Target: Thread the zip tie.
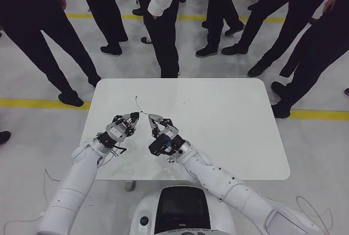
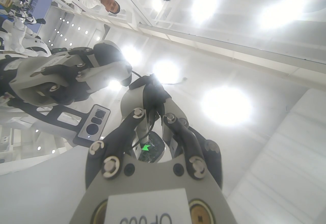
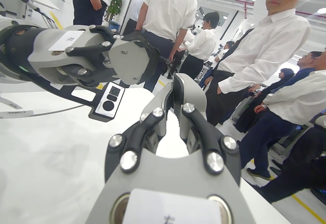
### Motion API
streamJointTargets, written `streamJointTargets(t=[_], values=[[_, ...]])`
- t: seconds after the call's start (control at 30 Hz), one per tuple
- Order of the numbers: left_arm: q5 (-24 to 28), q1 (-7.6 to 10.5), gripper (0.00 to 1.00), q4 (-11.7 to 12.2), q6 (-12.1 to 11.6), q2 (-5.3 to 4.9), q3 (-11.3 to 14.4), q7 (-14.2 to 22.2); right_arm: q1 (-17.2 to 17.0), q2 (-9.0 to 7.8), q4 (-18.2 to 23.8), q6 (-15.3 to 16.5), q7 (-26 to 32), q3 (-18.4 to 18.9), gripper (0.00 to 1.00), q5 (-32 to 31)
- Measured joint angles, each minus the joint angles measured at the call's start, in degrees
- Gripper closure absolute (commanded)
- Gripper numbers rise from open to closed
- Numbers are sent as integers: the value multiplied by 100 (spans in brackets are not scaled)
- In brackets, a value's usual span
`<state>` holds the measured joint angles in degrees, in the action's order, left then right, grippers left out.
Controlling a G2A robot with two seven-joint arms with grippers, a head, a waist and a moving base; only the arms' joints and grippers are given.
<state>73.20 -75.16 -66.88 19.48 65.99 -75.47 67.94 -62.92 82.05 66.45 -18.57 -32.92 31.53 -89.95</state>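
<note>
The zip tie sticks out from the left gripper, pinched shut on it, just beside the right gripper (jaws closed together, any hold unclear)

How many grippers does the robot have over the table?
2: the left gripper, pinching the zip tie, and the right gripper beside it, above the white table.

The top view looks down on the table from above. Wrist cameras sit close behind the left gripper (tilted ceilingward) and right gripper, each catching the other.
</note>
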Motion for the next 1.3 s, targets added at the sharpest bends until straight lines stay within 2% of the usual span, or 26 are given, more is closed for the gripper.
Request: streamJointTargets(t=[1.3], values=[[0,0,100,0,0,0,0,0,-325,-335,244,-91,190,205,100,0]])
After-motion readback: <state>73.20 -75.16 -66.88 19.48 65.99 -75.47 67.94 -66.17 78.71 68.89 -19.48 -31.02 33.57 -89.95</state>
